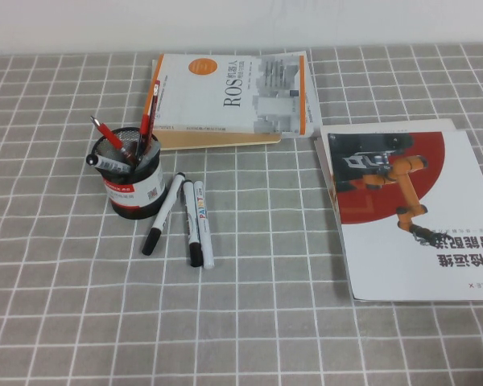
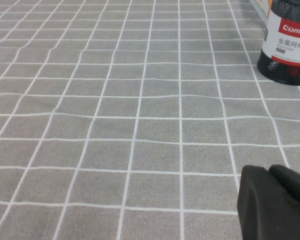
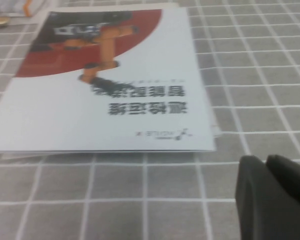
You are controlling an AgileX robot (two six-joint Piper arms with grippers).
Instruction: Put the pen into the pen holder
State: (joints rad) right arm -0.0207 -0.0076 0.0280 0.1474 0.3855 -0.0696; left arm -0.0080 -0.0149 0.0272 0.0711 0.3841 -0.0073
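The pen holder [image 1: 130, 183], a black mesh cup with a white-and-red label, stands left of centre on the checked cloth. Two red pens [image 1: 105, 133] and a white marker [image 1: 105, 163] stick out of it. The holder's lower part [image 2: 289, 45] also shows in the left wrist view, far from my left gripper [image 2: 269, 170], which hangs shut and empty low over bare cloth. My right gripper [image 3: 266, 159] is shut and empty just off the near corner of a white-and-red booklet [image 3: 105, 90]. Neither arm shows in the high view.
Three white markers, two with black caps [image 1: 191, 221], lie on the cloth just right of the holder. A white-and-orange book [image 1: 229, 96] lies behind it. The white-and-red booklet [image 1: 410, 217] lies on the right.
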